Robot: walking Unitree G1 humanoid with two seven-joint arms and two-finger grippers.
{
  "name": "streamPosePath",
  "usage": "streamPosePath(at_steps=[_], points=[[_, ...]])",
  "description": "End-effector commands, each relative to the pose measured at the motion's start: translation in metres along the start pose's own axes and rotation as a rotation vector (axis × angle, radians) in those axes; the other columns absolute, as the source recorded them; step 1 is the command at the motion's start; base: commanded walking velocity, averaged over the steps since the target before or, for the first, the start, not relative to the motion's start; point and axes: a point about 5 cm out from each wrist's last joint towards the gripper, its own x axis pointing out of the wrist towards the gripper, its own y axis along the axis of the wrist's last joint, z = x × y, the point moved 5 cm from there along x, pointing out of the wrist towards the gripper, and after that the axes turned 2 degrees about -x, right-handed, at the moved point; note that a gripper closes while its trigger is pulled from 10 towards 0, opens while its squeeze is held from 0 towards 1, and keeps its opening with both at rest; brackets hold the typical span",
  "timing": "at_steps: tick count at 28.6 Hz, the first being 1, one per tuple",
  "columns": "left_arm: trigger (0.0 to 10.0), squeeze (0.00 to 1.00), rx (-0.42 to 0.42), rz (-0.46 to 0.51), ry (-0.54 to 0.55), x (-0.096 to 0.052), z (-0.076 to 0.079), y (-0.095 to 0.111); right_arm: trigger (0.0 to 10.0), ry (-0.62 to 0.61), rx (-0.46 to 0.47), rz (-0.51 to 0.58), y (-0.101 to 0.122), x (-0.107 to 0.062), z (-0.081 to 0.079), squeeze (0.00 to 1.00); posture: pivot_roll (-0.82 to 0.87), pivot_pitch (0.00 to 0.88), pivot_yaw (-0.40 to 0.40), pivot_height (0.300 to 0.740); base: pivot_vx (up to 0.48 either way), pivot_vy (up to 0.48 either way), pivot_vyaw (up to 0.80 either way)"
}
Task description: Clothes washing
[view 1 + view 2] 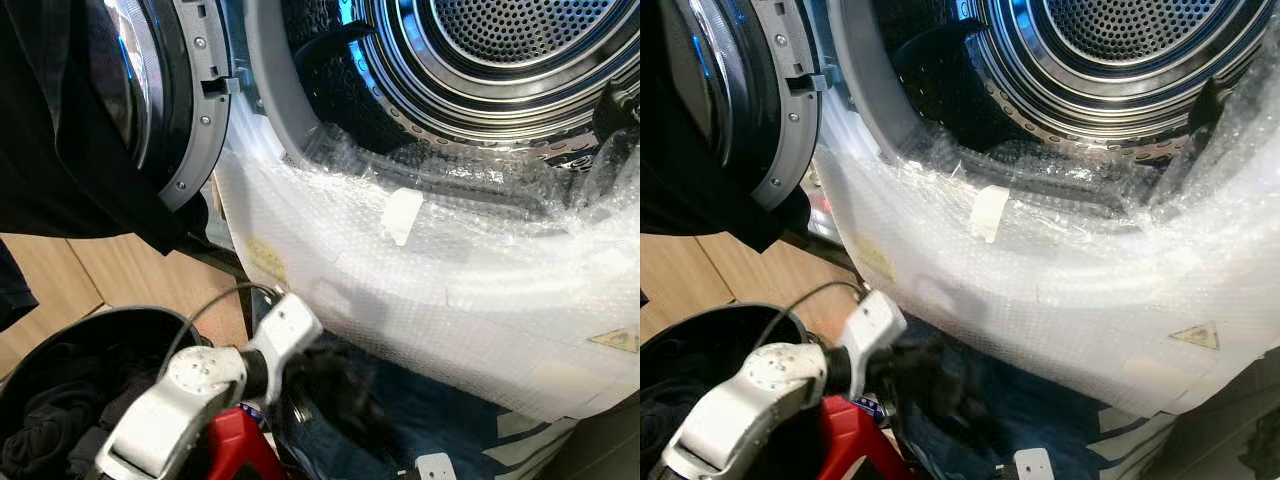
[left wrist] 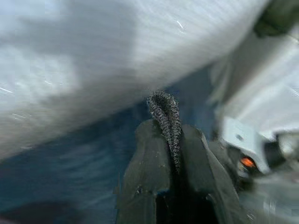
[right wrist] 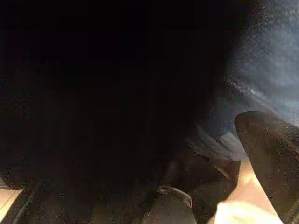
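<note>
The left gripper [image 2: 173,140] had its two black fingers [image 2: 149,163] squeezed together on a thin speckled bit of cloth [image 2: 166,116] that poked out past the tips. Just beyond the fingers lay blue clothes [image 1: 420,410], under the washer's front, which was covered in bubble wrap [image 1: 450,260]. The washer drum [image 1: 500,60] stood open above. A black basket [image 1: 60,350] of dark clothes sat beside the arm. The right gripper's [image 3: 268,158] view was too dark to tell its fingers' state.

**Metal, wrap and cloth**

The perforated steel washing-machine drum [image 1: 500,40] shines glossy. Clear bubble-wrap plastic sheeting [image 1: 450,270] over the machine's front looks crinkled and hazy. The pale wood-grain floor [image 1: 70,275] is matt. A speckled grey knitted cloth strip [image 2: 167,122] looks rough between matt black fingers [image 2: 149,172].
</note>
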Motion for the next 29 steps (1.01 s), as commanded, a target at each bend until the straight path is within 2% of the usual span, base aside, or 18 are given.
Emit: streamPosePath(at_steps=[1,6,7,8,9,10,12,15,19,21,26,29], points=[[0.0,0.00,0.010,-0.030,0.009,0.004,-0.004,-0.010,10.0,0.017,-0.027,0.028,0.005,-0.001,0.002,0.00,0.09,0.000,0.048,0.740,0.000,0.000,0.00],[0.0,0.00,0.017,-0.045,0.003,0.014,-0.004,-0.016,10.0,0.027,-0.076,0.032,0.000,-0.005,0.013,0.00,0.07,0.001,0.043,0.740,0.000,0.000,0.00],[0.0,0.00,0.009,-0.039,-0.001,0.016,-0.003,-0.016,10.0,0.042,-0.082,0.044,0.001,-0.006,0.014,0.12,0.06,0.006,0.044,0.740,0.000,0.000,0.00],[0.0,0.00,0.009,-0.043,-0.003,0.016,-0.003,-0.018,10.0,0.046,-0.097,0.045,-0.001,-0.007,0.017,0.53,0.04,0.006,0.048,0.740,0.000,0.000,0.00],[0.0,0.00,0.010,-0.048,-0.005,0.017,-0.003,-0.020,10.0,0.048,-0.115,0.044,-0.002,-0.009,0.020,0.53,0.04,0.006,0.049,0.740,0.000,0.000,0.00],[0.0,0.00,0.024,-0.068,-0.008,0.019,-0.002,-0.024,10.0,0.050,-0.130,0.042,-0.005,-0.010,0.022,1.00,0.03,0.007,0.051,0.740,0.000,0.000,0.00],[0.0,0.00,0.041,-0.087,-0.024,0.021,-0.001,-0.029,10.0,0.053,-0.146,0.041,-0.007,-0.012,0.025,1.00,0.03,0.008,0.048,0.740,0.000,0.000,0.00],[0.0,0.00,0.029,-0.062,-0.068,0.025,0.005,-0.026,10.0,0.084,-0.151,0.065,-0.003,-0.014,0.028,1.00,0.02,0.014,0.048,0.740,0.000,0.000,0.00],[0.0,0.00,0.024,-0.082,-0.103,0.027,0.010,-0.034,10.0,0.178,-0.148,0.175,0.019,-0.016,0.023,1.00,0.00,0.012,0.054,0.740,0.000,0.000,0.00],[0.0,0.00,0.025,-0.085,-0.108,0.028,0.011,-0.036,10.0,0.244,-0.108,0.247,0.034,-0.020,0.021,1.00,0.01,0.013,0.051,0.740,0.000,0.000,0.00],[0.0,0.00,0.023,-0.080,-0.112,0.030,0.011,-0.036,10.0,0.320,-0.058,0.327,0.051,-0.027,0.024,1.00,0.01,0.014,0.052,0.740,0.000,0.000,0.00],[0.0,0.00,0.028,-0.073,-0.122,0.035,0.013,-0.035,10.0,0.426,-0.141,0.300,0.046,-0.034,0.021,1.00,0.00,0.019,0.050,0.740,0.000,0.000,0.00]])
